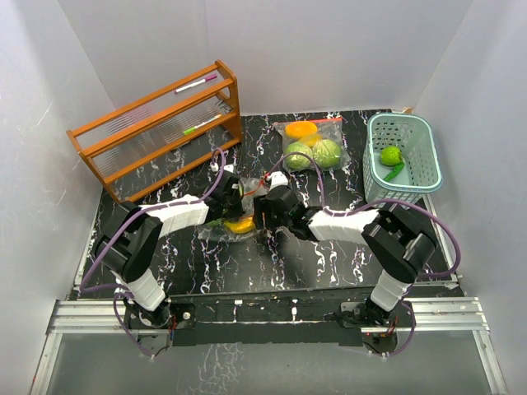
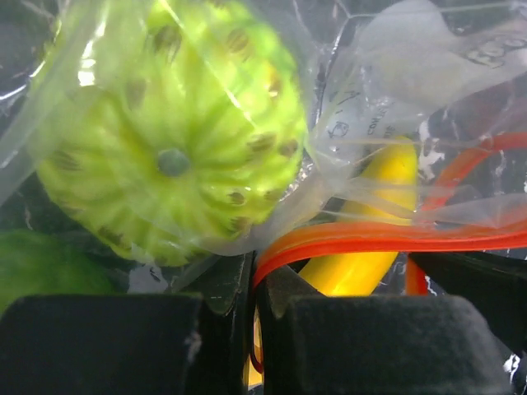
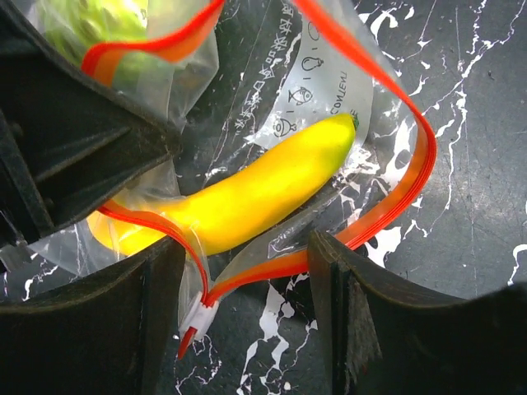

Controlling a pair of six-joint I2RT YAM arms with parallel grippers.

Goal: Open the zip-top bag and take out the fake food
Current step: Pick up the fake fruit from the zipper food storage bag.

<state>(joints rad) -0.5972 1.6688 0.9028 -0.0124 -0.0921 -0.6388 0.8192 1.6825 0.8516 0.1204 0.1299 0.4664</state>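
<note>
A clear zip-top bag with an orange zip strip lies mid-table between both grippers. It holds a yellow banana and a bumpy green ball. The bag's mouth is parted, and its zip strip loops round the banana. My left gripper is shut on one side of the strip. My right gripper is open, its fingers standing either side of the strip's end and the white slider. The banana also shows in the left wrist view.
A second clear bag with green and orange pieces lies at the back. A pale-teal basket at the right holds a green piece. An orange wooden rack stands at the back left.
</note>
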